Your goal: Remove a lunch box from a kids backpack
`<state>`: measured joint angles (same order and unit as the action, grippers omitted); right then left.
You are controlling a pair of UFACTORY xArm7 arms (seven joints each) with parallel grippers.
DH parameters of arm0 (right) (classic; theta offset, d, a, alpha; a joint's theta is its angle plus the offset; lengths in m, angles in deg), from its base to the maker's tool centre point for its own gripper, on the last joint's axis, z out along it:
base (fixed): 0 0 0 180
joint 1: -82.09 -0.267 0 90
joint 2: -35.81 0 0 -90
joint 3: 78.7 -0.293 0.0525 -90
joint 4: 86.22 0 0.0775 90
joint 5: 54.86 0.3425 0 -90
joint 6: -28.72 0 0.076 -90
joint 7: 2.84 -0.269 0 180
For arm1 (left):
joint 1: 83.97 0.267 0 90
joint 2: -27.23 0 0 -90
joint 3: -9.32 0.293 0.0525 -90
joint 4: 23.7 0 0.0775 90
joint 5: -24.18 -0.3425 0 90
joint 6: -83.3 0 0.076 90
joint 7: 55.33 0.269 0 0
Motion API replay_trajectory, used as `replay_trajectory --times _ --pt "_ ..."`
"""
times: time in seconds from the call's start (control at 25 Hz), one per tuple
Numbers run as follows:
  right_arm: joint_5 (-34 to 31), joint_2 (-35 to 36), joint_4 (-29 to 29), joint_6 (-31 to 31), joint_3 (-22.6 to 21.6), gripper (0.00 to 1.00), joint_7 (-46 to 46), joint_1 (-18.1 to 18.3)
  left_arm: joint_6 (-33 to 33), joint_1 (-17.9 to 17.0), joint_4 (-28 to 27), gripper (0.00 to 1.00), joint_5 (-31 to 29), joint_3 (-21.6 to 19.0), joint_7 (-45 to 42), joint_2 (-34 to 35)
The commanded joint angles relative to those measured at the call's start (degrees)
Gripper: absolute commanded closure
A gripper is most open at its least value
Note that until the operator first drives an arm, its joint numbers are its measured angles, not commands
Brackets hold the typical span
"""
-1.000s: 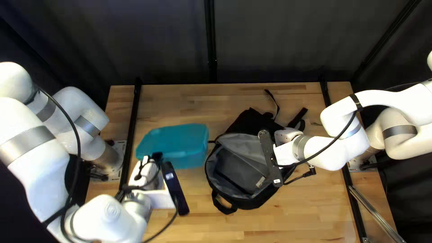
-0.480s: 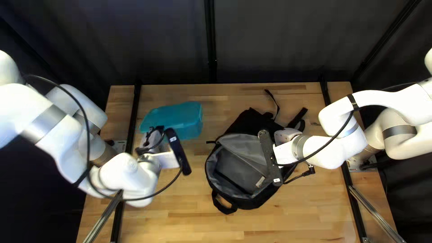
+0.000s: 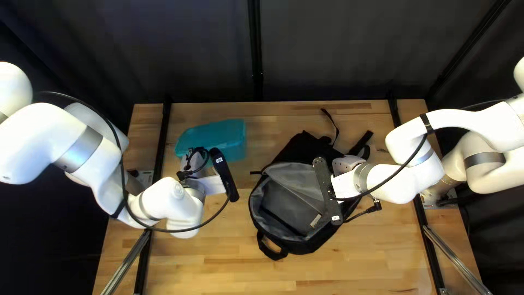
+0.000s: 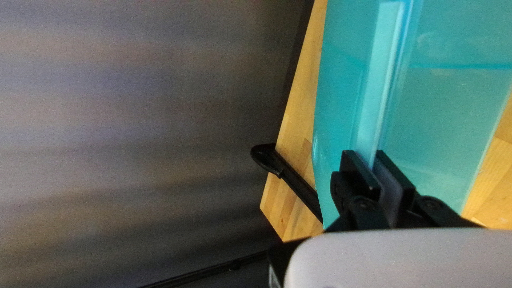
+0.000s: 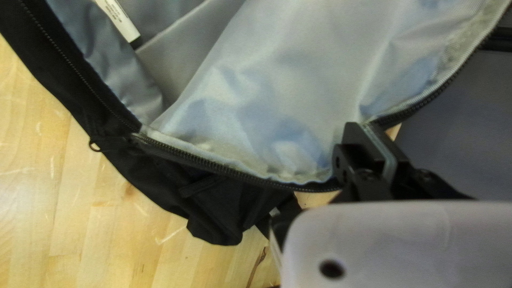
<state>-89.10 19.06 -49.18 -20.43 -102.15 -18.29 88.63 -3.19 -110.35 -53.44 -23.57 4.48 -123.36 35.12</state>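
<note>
the lunch box (image 3: 221, 134) looks glossy plastic, the backpack (image 3: 303, 146) matt cloth with smoother lining (image 5: 266, 90), the bench (image 3: 349, 267) smooth wood.

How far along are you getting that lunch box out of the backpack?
Removal looks done: the lunch box is outside the open backpack. In hand: left jaws are shut on the box's rim, right jaws on the backpack's zippered edge. Remaining, probably: releasing both; I can't tell whether the box is set down.

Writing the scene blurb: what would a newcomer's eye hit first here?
The bright teal lunch box, left of the backpack in the top left view, its rim pinched by the left gripper. Then the black backpack itself, gaping open near the middle to show gray lining, with the right gripper clamped on its edge.
</note>
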Motion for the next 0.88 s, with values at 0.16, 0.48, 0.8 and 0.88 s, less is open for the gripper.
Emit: replay_trajectory --times 0.16,0.48,0.8,0.88 --pt "-0.3 0.18 -0.46 0.63 0.08 1.0 -0.07 0.1 -1.96 -1.8 -6.64 1.0 4.03 -1.81 -2.73 -10.18" --pt "-0.45 0.42 -0.53 0.93 0.06 1.0 -0.12 0.13 -1.76 -4.15 -11.32 0.95 8.39 -4.02 -5.46 -16.71" --pt "-0.63 0.75 -0.48 1.06 -0.02 1.0 -0.21 0.15 1.82 -4.53 -13.09 0.83 10.38 -4.88 -5.27 -18.96" --pt "-0.66 0.8 -0.48 1.09 -0.05 1.0 -0.25 0.15 2.81 -4.22 -12.89 0.41 11.11 -4.86 -4.41 -18.67"
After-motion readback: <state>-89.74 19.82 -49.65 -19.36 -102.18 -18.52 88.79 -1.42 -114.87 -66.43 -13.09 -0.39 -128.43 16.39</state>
